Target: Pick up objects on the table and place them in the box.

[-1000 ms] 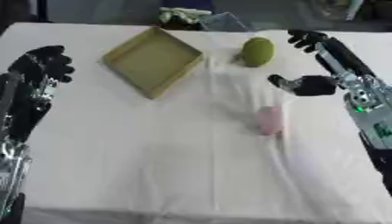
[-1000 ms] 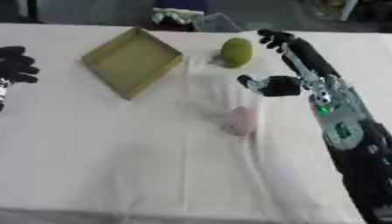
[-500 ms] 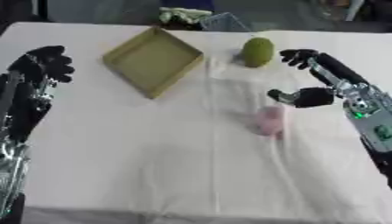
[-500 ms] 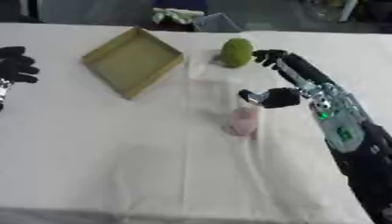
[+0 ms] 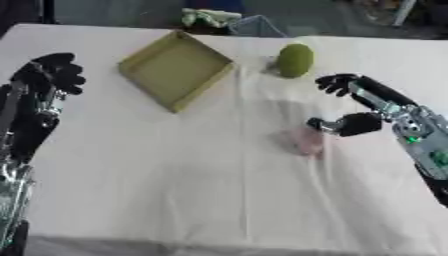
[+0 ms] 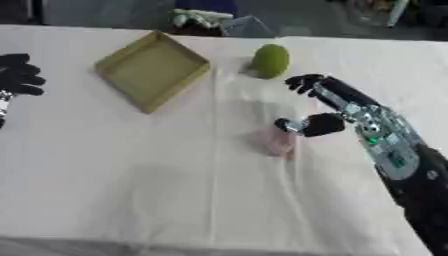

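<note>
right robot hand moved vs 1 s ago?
Yes. The right robot hand has dropped from beside the green fruit, toward the robot, and now sits open next to the pink object, not touching it that I can see.

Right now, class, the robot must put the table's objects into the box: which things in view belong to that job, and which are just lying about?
Belong to the job:
- box, open, tan
- green round fruit
- pink object, beside the right robot hand

Just lying about:
- pale bundle past the table's far edge
- clear bluish item next to it
- left robot hand, idle
</note>
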### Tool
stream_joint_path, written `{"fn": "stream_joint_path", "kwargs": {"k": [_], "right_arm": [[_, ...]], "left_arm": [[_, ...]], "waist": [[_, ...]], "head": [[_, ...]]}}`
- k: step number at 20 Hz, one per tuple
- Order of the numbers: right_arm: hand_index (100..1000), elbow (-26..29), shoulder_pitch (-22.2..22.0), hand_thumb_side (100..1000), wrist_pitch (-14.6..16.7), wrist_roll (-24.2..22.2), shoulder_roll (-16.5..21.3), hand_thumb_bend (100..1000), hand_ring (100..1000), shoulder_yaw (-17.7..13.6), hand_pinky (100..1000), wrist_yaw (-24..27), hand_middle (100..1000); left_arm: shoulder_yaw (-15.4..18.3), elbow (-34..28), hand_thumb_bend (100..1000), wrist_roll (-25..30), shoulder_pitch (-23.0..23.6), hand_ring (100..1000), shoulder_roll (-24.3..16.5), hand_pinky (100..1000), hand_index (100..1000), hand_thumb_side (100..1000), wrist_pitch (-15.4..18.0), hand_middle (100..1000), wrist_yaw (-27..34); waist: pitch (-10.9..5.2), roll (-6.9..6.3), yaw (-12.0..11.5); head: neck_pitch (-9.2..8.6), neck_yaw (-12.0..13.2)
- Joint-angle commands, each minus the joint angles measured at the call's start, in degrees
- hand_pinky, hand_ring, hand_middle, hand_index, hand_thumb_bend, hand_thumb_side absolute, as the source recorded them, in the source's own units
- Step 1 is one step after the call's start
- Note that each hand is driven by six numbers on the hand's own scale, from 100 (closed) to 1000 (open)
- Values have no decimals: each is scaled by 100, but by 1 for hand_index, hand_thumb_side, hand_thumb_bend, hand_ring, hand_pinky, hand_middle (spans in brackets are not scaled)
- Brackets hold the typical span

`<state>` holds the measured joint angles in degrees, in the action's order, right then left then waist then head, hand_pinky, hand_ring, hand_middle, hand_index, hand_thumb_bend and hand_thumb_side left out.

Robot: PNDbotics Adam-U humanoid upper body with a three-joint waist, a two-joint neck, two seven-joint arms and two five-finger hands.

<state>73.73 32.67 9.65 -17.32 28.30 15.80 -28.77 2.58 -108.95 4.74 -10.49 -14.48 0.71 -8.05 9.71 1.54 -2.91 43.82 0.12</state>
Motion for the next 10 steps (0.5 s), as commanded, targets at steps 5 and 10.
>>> {"fn": "stream_joint_path", "kwargs": {"k": [5, 10], "right_arm": [[894, -33, 47, 476, 58, -157, 226, 455, 824, 63, 790, 100, 807], [874, -85, 62, 461, 103, -279, 235, 440, 825, 134, 793, 94, 808]], "left_arm": [[18, -60, 384, 7, -27, 667, -109, 657, 803, 728, 7, 640, -19], [19, -62, 384, 6, -24, 668, -113, 658, 803, 728, 6, 640, -18]], "waist": [[-100, -3, 3], [-107, 1, 6]], "head": [[30, 16], [30, 19]]}}
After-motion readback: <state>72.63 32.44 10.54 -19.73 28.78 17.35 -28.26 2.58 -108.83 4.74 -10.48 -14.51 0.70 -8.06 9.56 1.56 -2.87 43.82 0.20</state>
